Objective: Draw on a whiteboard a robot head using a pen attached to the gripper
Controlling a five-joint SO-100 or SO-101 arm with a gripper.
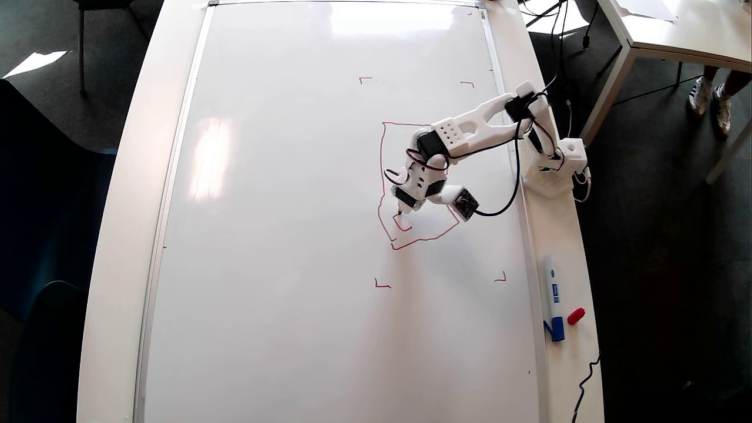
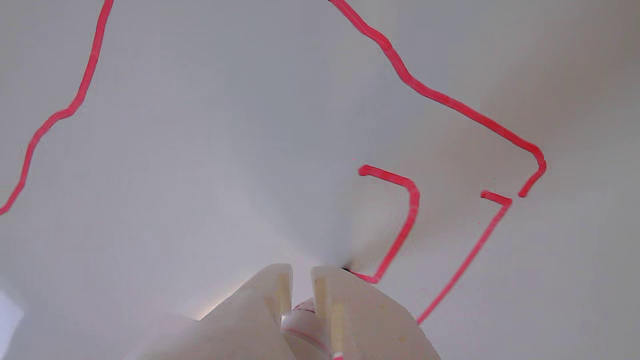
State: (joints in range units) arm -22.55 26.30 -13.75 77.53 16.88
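The white 3D-printed gripper [image 1: 402, 207] has its jaws clamped on the slim red-tipped pen [image 1: 400, 210]. Its tip touches the glossy white whiteboard [image 1: 282, 235] right of frame centre, inside the wobbly red robot head outline [image 1: 383, 170].

Dark grey floor [image 1: 646, 264] surrounds the white table [image 1: 117, 235]. A second white table [image 1: 675, 35] stands upper right, someone's sneakers [image 1: 711, 97] beneath it. A dark chair [image 1: 35, 235] sits at left. Sunlight patches the floor upper left.

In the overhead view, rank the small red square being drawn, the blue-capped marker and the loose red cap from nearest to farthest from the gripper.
From the gripper:
1. Small red square, right at the pen tip.
2. Blue-capped marker, lower right, off the whiteboard.
3. Red cap, just beyond the marker.
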